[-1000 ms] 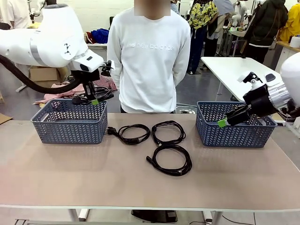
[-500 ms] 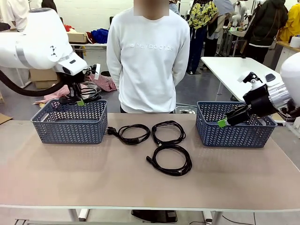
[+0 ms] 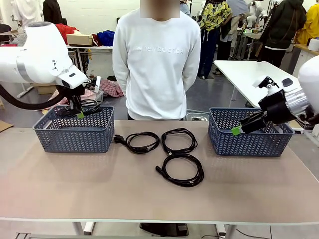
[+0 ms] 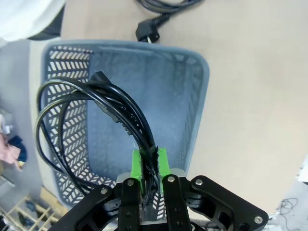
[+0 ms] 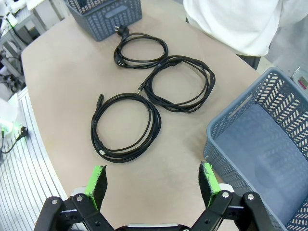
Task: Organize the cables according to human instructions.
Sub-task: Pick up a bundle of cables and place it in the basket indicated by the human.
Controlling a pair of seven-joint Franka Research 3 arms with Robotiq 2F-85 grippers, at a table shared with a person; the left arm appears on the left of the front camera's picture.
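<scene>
My left gripper [image 3: 79, 115] [image 4: 149, 159] is shut on a coiled black cable [image 4: 103, 103] [image 3: 88, 105] and holds it over the left blue basket [image 3: 75, 130] [image 4: 195, 101]. On the table between the baskets lie three more coiled cables: one with a chunky plug [image 3: 138, 141] [image 5: 140, 49], one at the middle back [image 3: 179, 140] [image 5: 180, 83], and one nearer the front [image 3: 182, 169] [image 5: 126, 126]. Over the right basket's front left corner, my right gripper [image 3: 236, 130] [image 5: 153, 185] stands open with nothing between its fingers.
The right blue basket [image 3: 249, 134] [image 5: 269, 144] looks empty inside. A person in a white sweatshirt [image 3: 157, 59] stands at the far side of the table, arms behind the back. The strip of tabletop in front of the cables [image 3: 149, 199] is bare.
My left arm has carried the held cable leftward and a little farther back over the left basket. The right arm and the three cables on the table have not moved.
</scene>
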